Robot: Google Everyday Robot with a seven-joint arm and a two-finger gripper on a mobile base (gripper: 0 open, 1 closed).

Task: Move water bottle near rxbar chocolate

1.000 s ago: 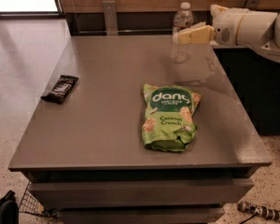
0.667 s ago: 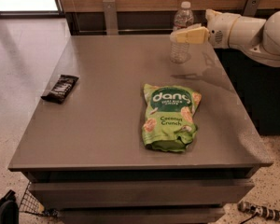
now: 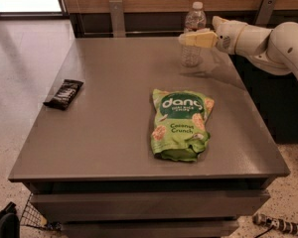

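- A grey bench fills most of the view, seen from its front edge.
- A clear ribbed water bottle with a white cap stands upright near the bench's back edge, toward the back right corner.
- The robot's white arm reaches in from beyond the right edge, held above the bench top.
- The gripper, pale yellow at its tip, is at the bottle's middle and crosses in front of it, so it overlaps the bottle in this view.
- The jaws are open, not clenched on the bottle.
- A small black snack bar with white lettering lies flat near the left edge, about midway between back and front.
- The snack bar is well apart from the bottle, across the bench from it.
- A large green chips bag lies flat right of centre, toward the front edge, between the bottle and the front right corner.
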